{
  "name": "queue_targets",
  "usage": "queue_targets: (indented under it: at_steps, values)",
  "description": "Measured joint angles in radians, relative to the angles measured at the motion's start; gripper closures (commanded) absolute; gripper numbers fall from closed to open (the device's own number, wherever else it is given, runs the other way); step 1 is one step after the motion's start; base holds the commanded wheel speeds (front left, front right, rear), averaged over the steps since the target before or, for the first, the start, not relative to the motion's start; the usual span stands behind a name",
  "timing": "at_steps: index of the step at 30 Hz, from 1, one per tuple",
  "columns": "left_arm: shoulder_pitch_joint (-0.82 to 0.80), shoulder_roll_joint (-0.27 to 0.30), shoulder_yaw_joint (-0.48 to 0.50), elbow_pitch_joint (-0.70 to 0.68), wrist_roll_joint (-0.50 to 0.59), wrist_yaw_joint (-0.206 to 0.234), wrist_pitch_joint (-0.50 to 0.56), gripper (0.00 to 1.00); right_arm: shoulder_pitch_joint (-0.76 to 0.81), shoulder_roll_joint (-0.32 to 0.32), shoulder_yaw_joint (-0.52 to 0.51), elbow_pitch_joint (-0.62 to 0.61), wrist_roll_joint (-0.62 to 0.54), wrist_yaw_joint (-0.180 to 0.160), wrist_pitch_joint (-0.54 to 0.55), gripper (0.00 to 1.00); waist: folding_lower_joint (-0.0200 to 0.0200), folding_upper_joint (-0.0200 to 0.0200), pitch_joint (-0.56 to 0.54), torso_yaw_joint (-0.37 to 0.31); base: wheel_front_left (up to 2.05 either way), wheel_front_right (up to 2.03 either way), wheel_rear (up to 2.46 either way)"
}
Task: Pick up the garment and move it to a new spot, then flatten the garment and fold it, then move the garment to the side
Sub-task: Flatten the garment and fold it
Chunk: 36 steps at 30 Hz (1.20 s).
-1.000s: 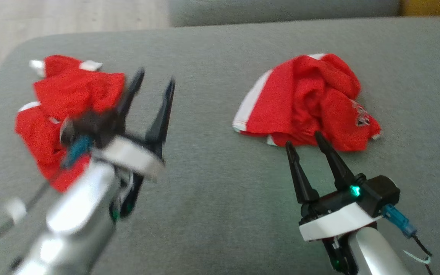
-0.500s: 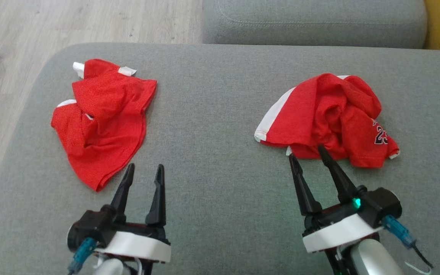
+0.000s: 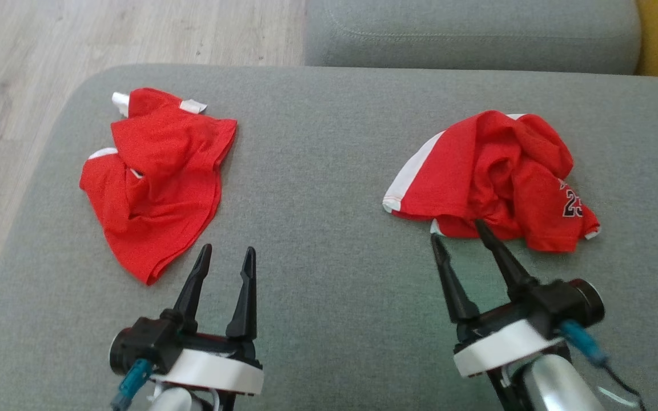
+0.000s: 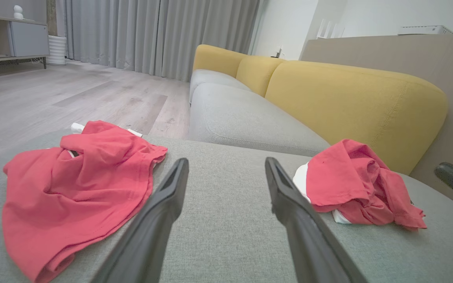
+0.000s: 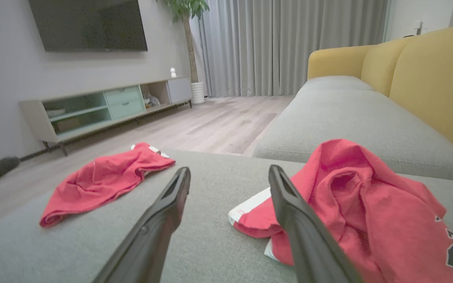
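On the grey sofa seat (image 3: 329, 171) 2 red pieces lie well apart: the left garment (image 3: 155, 177), loosely bundled with white trim at its far end, and the shirt (image 3: 494, 177), crumpled and bearing the number 23, at the robot's right.

Change noted: 1 second ago the left gripper (image 3: 229, 249) was raised and blurred in motion in front of the left garment. It now sits low toward the seat's front edge, near that garment's hem but clear of it, jaws spread wide and empty. The camera has also shifted in that time, so the apparent slide of both pieces is not their own movement.

The right gripper (image 3: 456, 230) keeps its station, jaws wide apart and empty, its 2 tips right at the shirt's near hem; contact cannot be confirmed.

Finding: the left arm appears to have withdrawn from over its piece. The shirt is neither flattened nor folded, so it is likely next for pick-up, with the right gripper well placed at the hem.
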Motion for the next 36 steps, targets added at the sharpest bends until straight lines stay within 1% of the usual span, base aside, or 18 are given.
queue_targets:
  at_steps: [4, 11, 17, 22, 27, 29, 30, 31, 32, 36]
  values:
    - [-0.002, -0.019, 0.022, 0.006, 0.016, -0.019, 0.000, 0.00, -0.058, 0.000, -0.002, 0.085, -0.150, 0.000, 0.002, 0.00, 0.0000, 0.0000, 0.015, 0.011, 0.00, 0.00, 0.00]
    - [-0.008, -0.051, 0.029, 0.034, 0.032, -0.057, 0.000, 0.00, -0.237, -0.001, -0.013, 0.258, -0.372, 0.000, 0.144, 0.00, 0.0002, 0.0000, 0.053, 0.051, 0.00, 0.00, 0.00]
    - [-0.030, -0.077, 0.041, 0.052, 0.045, -0.080, 0.000, 0.00, -0.327, -0.001, -0.058, 0.403, -0.489, 0.000, 0.244, 0.00, 0.0002, 0.0000, 0.084, 0.096, 0.00, 0.00, 0.00]
    - [-0.031, -0.085, 0.057, 0.057, 0.052, -0.097, 0.000, 0.00, -0.370, -0.003, -0.100, 0.482, -0.570, 0.001, 0.292, 0.00, 0.0002, 0.0000, 0.108, 0.126, 0.00, 0.00, 0.00]
    - [-0.034, -0.100, 0.063, 0.059, 0.062, -0.107, 0.000, 0.00, -0.398, -0.001, -0.140, 0.514, -0.639, 0.001, 0.313, 0.00, 0.0000, 0.0000, 0.129, 0.143, 0.00, 0.00, 0.00]
    - [-0.037, -0.105, 0.070, 0.059, 0.062, -0.114, 0.000, 0.00, -0.414, -0.001, -0.155, 0.522, -0.647, 0.001, 0.314, 0.00, 0.0001, 0.0000, 0.136, 0.144, 0.00, 0.00, 0.00]
    - [-0.040, -0.107, 0.075, 0.059, 0.062, -0.114, 0.000, 0.00, -0.418, -0.001, -0.159, 0.524, -0.647, 0.001, 0.317, 0.15, 0.0001, 0.0000, 0.139, 0.144, 0.00, 0.00, 0.00]
    - [-0.044, -0.108, 0.080, 0.059, 0.063, -0.114, 0.000, 0.00, -0.420, -0.001, -0.161, 0.524, -0.646, 0.001, 0.318, 0.74, 0.0001, 0.0000, 0.142, 0.143, 0.00, 0.00, 0.00]
    - [-0.049, -0.109, 0.084, 0.060, 0.063, -0.115, 0.000, 0.00, -0.422, 0.000, -0.161, 0.525, -0.646, 0.001, 0.318, 1.00, 0.0001, 0.0000, 0.144, 0.142, 0.00, 0.00, 0.00]
    - [-0.053, -0.110, 0.089, 0.064, 0.070, -0.123, 0.000, 0.00, -0.423, -0.001, -0.172, 0.529, -0.628, 0.001, 0.305, 1.00, 0.0001, 0.0000, 0.144, 0.134, 0.00, 0.00, 0.00]
